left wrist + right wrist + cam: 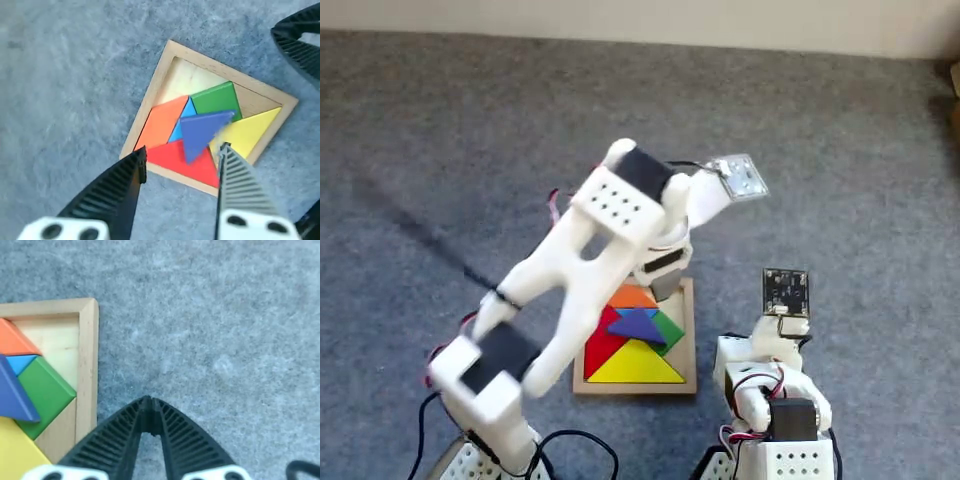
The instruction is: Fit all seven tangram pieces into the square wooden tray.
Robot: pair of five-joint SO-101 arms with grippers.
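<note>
The square wooden tray (150, 95) lies on grey carpet. Fitted in it are an orange piece (162, 125), a small blue triangle (181, 127), a green square (215, 97), a yellow triangle, a red triangle and a plain wood-coloured triangle. A purple triangle (200, 132) rests loosely on top of them, slanted across the blue, red and yellow pieces. My left gripper (183, 151) hovers open above the tray, holding nothing. My right gripper (150, 402) is shut over carpet beside the tray (89, 365). In the high view the left arm covers part of the tray (690, 340).
Bare wood (187, 77) shows in one corner of the tray, and a plain wood-coloured triangle lies beside the green square. The right arm (775, 390) sits folded to the right of the tray. Grey carpet (470, 130) spreads all around.
</note>
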